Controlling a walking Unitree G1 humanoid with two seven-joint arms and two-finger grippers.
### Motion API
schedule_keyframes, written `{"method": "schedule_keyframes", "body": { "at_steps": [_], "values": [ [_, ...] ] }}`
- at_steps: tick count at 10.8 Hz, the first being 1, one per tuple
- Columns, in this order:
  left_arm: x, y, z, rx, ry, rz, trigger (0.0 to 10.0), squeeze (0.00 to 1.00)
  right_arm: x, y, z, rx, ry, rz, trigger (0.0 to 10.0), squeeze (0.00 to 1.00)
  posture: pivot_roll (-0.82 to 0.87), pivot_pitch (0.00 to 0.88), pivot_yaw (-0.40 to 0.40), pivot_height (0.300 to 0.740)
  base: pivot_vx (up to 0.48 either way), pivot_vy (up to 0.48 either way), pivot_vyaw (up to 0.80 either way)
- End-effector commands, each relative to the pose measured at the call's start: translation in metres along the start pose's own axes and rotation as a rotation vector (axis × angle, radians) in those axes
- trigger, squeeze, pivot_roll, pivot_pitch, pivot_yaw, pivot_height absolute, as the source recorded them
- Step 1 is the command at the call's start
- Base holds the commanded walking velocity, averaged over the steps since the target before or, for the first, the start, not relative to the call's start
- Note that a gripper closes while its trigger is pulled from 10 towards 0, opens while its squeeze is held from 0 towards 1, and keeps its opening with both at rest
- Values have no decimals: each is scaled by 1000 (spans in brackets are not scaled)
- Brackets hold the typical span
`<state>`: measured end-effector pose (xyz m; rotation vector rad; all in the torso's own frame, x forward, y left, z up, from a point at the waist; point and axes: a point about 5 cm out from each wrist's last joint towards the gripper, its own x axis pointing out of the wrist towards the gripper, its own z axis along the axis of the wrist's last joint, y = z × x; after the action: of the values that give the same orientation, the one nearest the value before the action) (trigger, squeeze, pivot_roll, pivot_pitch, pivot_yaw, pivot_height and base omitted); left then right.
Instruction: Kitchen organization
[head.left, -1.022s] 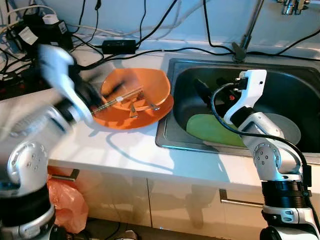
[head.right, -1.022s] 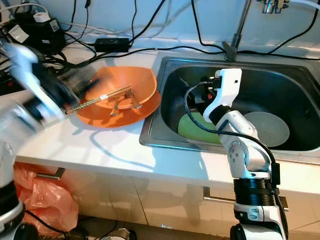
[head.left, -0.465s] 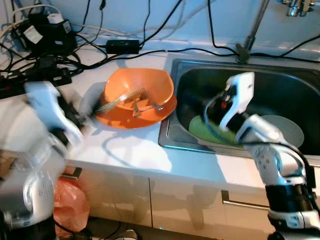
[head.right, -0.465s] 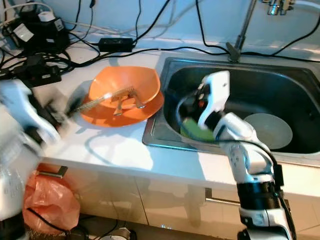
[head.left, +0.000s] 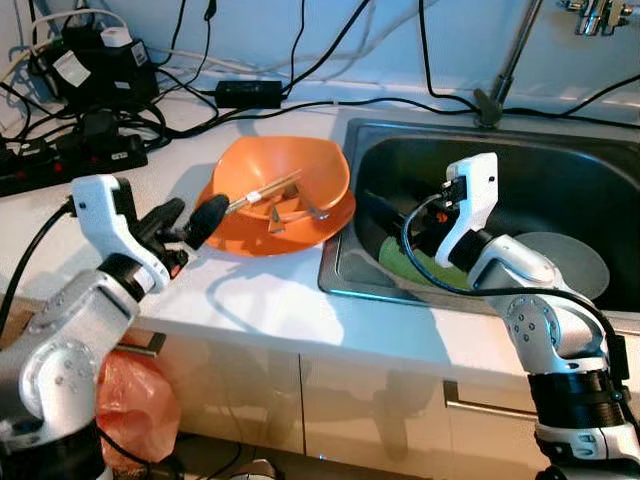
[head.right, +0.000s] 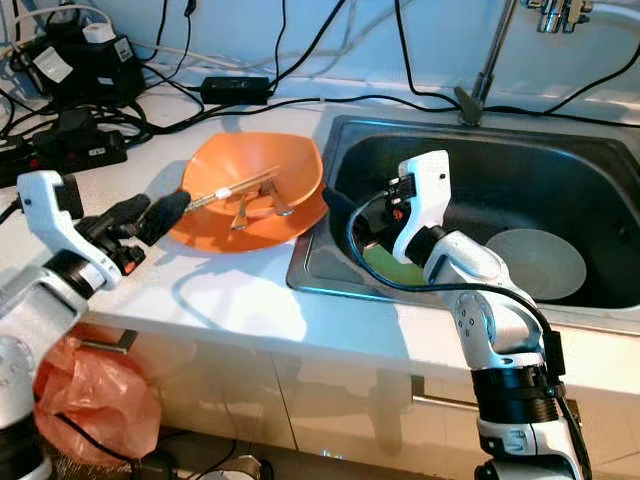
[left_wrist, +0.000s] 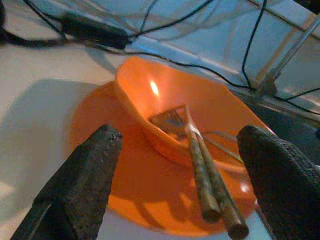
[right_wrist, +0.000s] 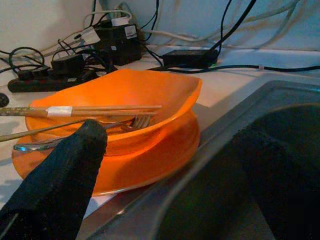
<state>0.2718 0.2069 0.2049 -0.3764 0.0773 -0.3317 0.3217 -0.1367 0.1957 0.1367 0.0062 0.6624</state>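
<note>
An orange bowl (head.left: 290, 175) rests on an orange plate (head.left: 262, 243) on the white counter, left of the sink. Wooden chopsticks (head.left: 266, 192) and a fork (left_wrist: 172, 120) lie in the bowl. My left gripper (head.left: 190, 217) is open just left of the plate, pointing at the bowl, with the chopsticks' end close to one fingertip. My right gripper (head.left: 388, 215) is open above the sink's left part, facing the bowl over the sink wall. A green plate (head.left: 418, 268) and a grey plate (head.left: 572, 262) lie in the sink.
The steel sink (head.left: 560, 165) has a faucet (head.left: 508, 60) behind it. A power strip (head.left: 70, 158), a black adapter (head.left: 245, 93) and several cables crowd the counter's back left. An orange bag (head.left: 125, 400) hangs below the counter edge.
My left arm swung back from the bowl and now moves slowly at the left of the plate, fingers open. My right gripper moved left above the sink, toward the bowl.
</note>
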Motion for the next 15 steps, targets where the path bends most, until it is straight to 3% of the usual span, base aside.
{"method": "schedule_keyframes", "body": {
  "at_steps": [1,4,5,6,7,8,9,11,12,13,15],
  "values": [
    [1,0,-2,-40,21,-4,10000,0,-1,3,-1,-6,11,12,10000,0,214,42,35,740,0,0,0],
    [2,6,0,-203,4,38,10000,0,1,2,-2,-7,11,-2,10000,0,218,41,35,740,0,0,0],
    [1,6,1,-222,-5,41,314,0,1,2,-2,-7,12,-2,10000,0,218,41,35,740,0,0,0],
    [2,3,2,-262,-21,33,0,0,2,2,-3,-6,12,-5,10000,0,219,40,35,740,0,0,0],
    [2,3,2,-277,-23,31,0,0,2,2,-3,-5,13,-6,10000,0,219,40,35,740,0,0,0],
    [4,2,-3,-310,31,34,2510,0,2,2,-2,-4,11,-5,10000,0,218,41,35,740,0,0,0],
    [5,1,-3,-389,19,25,10000,0,2,1,-2,-4,12,-8,10000,0,216,41,37,740,0,0,0],
    [4,0,-2,-407,12,24,10000,0,2,2,-4,-4,15,-10,10000,0,217,42,38,740,0,0,0],
    [4,0,-2,-419,8,30,3451,0,2,2,-4,-3,14,-9,10000,0,217,42,39,740,0,0,0],
    [4,-1,-2,-460,2,30,0,0,2,2,-4,-3,13,-9,10000,0,216,42,40,740,0,0,0],
    [4,-1,-1,-487,-7,35,0,0,1,3,-5,-3,22,-1,10000,0,216,41,40,740,0,0,0]
  ]
}}
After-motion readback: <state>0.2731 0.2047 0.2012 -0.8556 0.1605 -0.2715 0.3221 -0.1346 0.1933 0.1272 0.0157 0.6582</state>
